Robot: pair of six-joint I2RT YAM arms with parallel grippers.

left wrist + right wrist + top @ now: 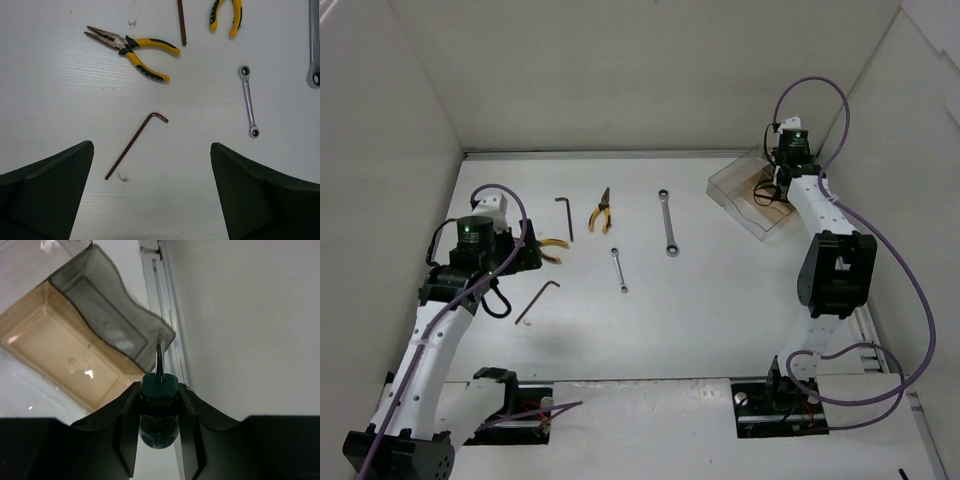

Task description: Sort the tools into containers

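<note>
My right gripper (159, 387) is shut on the stubby green-handled screwdriver (158, 425), shaft pointing away, beside the far wall of the clear smoky box with a tan bottom (65, 352). From above, that gripper (772, 190) hangs over the box (735, 190). My left gripper (151, 147) is open and empty above a dark hex key (135, 145). Beyond it lie yellow-handled pliers (132, 47), a small wrench (249, 100), a second hex key (181, 22), second pliers (227, 15) and a long wrench (314, 45).
White walls enclose the table on three sides. The box stands at the far right against the right wall (910, 150). Purple cables (895, 270) loop around the right arm. The box shows nothing inside it in the right wrist view.
</note>
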